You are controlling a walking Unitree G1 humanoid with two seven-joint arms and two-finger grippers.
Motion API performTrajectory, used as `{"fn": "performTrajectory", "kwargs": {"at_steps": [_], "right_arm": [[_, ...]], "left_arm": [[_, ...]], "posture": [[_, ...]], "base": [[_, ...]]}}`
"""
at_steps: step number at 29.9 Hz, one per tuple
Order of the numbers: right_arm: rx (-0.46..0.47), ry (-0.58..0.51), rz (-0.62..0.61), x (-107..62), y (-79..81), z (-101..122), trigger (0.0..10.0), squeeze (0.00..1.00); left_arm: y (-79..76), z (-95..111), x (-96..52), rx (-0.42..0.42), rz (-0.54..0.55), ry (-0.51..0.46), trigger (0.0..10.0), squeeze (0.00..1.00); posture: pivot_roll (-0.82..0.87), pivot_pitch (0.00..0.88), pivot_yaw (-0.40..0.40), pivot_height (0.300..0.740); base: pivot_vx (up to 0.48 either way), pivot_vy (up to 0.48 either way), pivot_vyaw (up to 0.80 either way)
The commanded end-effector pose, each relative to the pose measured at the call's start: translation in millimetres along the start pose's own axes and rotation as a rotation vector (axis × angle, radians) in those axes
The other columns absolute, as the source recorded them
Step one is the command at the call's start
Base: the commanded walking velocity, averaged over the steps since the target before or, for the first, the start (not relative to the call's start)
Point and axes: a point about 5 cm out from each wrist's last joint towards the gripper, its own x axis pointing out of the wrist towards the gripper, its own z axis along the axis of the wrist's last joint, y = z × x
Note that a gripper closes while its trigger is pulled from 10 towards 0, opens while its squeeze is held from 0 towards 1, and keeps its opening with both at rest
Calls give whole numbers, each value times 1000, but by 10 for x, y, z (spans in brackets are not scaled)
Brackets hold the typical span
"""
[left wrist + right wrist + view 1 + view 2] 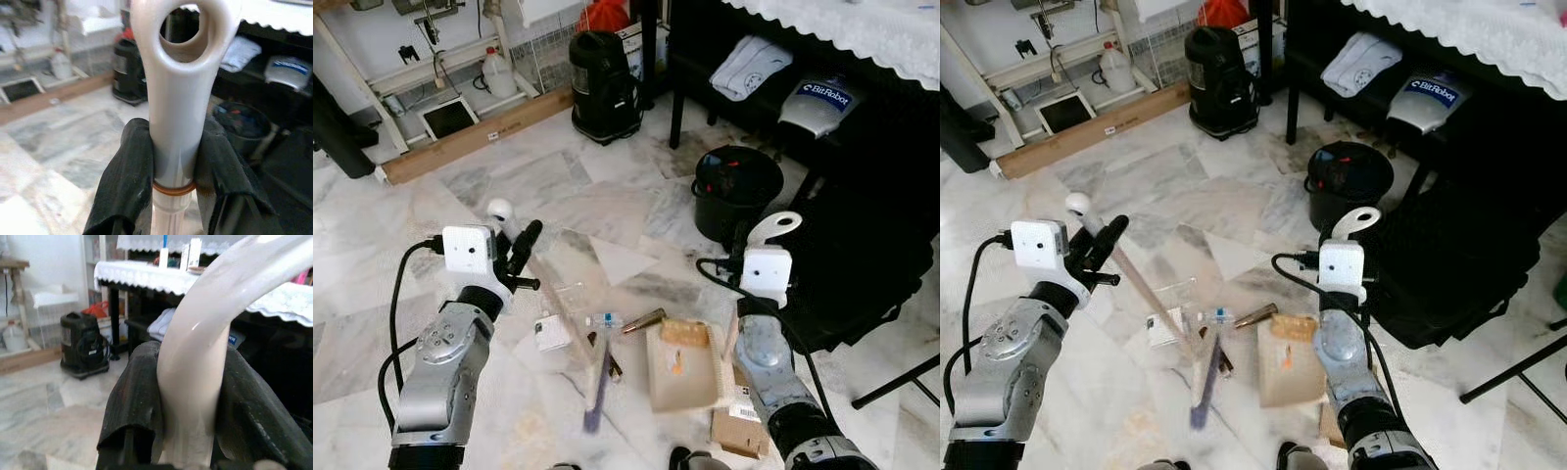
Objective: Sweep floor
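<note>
My left gripper (516, 251) is shut on the white top of a broom handle (499, 211). The pale shaft slants down to a blurred brush end (596, 392) on the marble floor. In the left wrist view the black fingers (124, 181) clamp the looped handle (178, 93). My right gripper (190, 357) is shut on the white curved dustpan handle (775, 226), and the beige dustpan (680, 370) rests on the floor beside the brush. Litter lies around them: a clear wrapper (560, 294), a white card (551, 333), a brown scrap (646, 319) and a small cardboard box (739, 427).
A black bin (736, 191) stands just beyond the dustpan, with a large black bag (862, 264) to its right. A black appliance (604, 86), a wooden plank (475, 137) and a jug (497, 70) line the far side. A lace-covered table (862, 29) stands at the back right.
</note>
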Motion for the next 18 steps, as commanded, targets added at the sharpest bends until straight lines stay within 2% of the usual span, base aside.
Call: {"fn": "performTrajectory", "kwargs": {"at_steps": [1,9,14,18], "right_arm": [[36,-56,-8,57,22,124,10000,0],[136,-111,-46,121,-1,315,10000,0],[150,-139,-85,135,-47,396,10000,0],[108,-148,-71,124,-37,406,10000,0]], "left_arm": [[5,130,33,54,28,-82,10000,0],[-82,169,121,97,58,-150,10000,0],[-116,134,146,110,52,-156,10000,0],[-140,101,155,126,55,-157,10000,0]], "posture": [[131,84,58,740],[110,47,58,740],[104,33,60,740],[105,33,62,740]], "base": [[0,0,0],[0,0,0],[0,0,0],[0,0,0]]}}
